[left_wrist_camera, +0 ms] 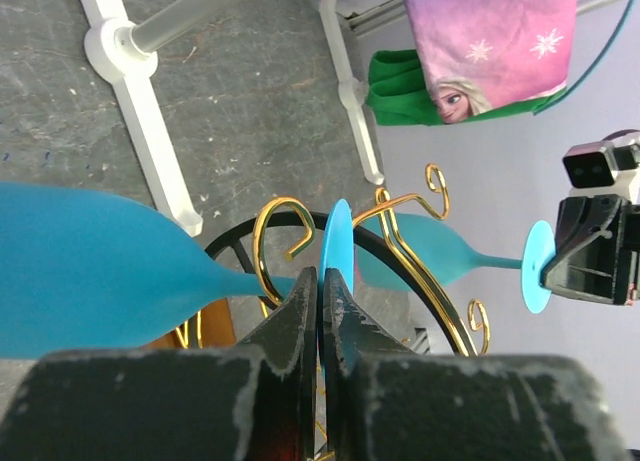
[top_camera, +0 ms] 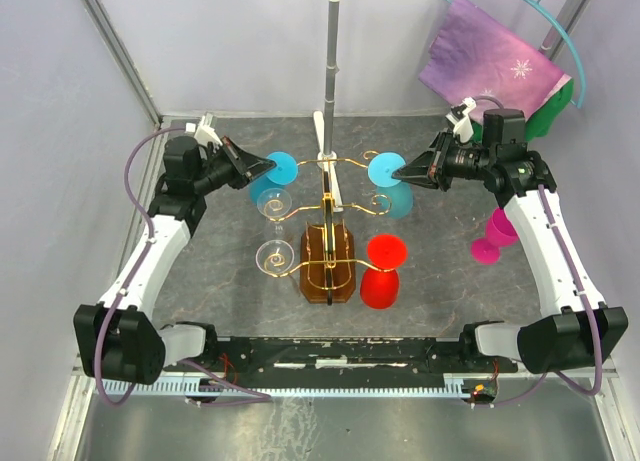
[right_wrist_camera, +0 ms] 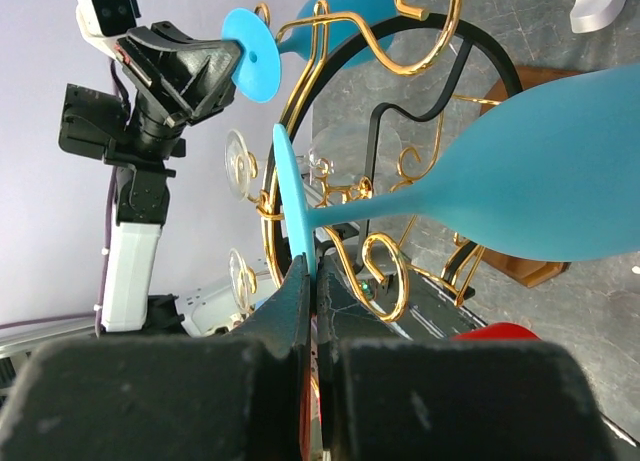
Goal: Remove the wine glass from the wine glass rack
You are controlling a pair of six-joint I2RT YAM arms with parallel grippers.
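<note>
The gold wine glass rack (top_camera: 328, 219) stands on its amber base (top_camera: 327, 271) at mid-table. Two blue wine glasses hang foot-up at its back arms. My left gripper (top_camera: 266, 168) is shut on the rim of the left blue glass's foot (top_camera: 282, 167); in the left wrist view the fingers (left_wrist_camera: 300, 311) pinch the foot disc (left_wrist_camera: 336, 239), with the bowl (left_wrist_camera: 90, 271) to the left. My right gripper (top_camera: 402, 171) is shut on the right blue glass's foot (top_camera: 385, 168); in the right wrist view the foot (right_wrist_camera: 293, 211) sits between the fingers, the bowl (right_wrist_camera: 540, 171) to the right.
A red glass (top_camera: 383, 271) hangs on the rack's front right arm; two clear glasses (top_camera: 273, 203) (top_camera: 273, 256) hang on the left. A pink glass (top_camera: 497, 236) stands on the table at right. A grey pole (top_camera: 330, 71) rises behind the rack; purple cloth (top_camera: 490, 66) hangs back right.
</note>
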